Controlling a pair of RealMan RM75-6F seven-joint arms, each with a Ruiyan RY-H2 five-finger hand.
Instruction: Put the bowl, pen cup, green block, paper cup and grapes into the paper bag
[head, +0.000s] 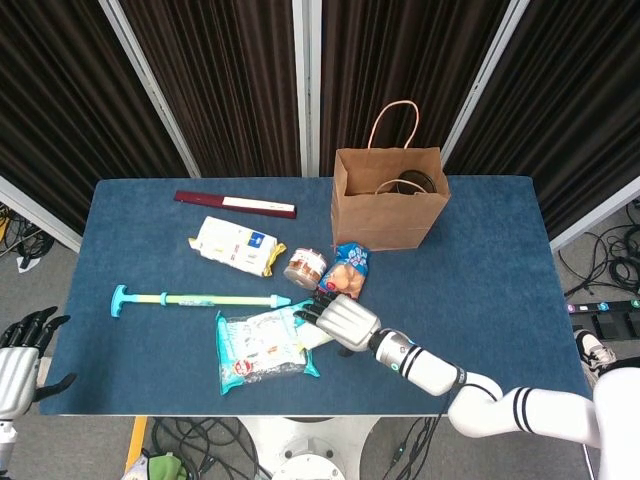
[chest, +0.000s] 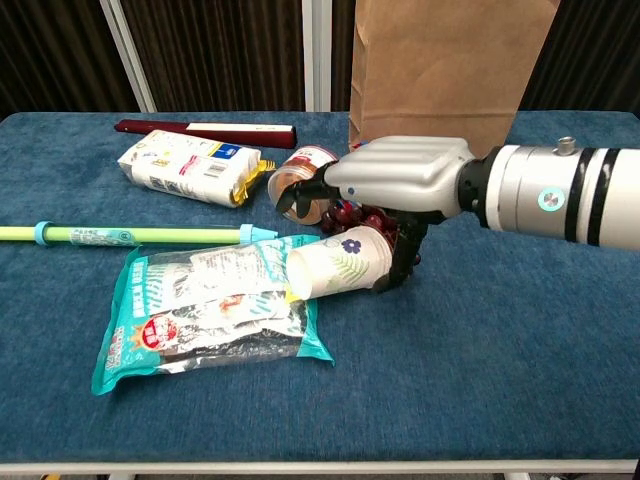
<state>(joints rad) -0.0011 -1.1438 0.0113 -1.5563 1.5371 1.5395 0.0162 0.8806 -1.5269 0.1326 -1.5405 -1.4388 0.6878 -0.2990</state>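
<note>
While spread over 1 paper cup (chest: 338, 264), right robot hand (chest: 385, 185), grip unclear; 1 paper bag (head: 389, 198).

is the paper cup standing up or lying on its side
On its side. The paper cup lies with its base facing left, over the edge of the teal snack packet, while the right hand reaches over it.

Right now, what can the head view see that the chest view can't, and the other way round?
Only the head view shows the left robot hand idle beside the table, and the paper bag's open top and handle. Only the chest view shows the paper cup's base, and dark grapes under the palm. Both show the right robot hand over the cup, with the bag behind.
</note>
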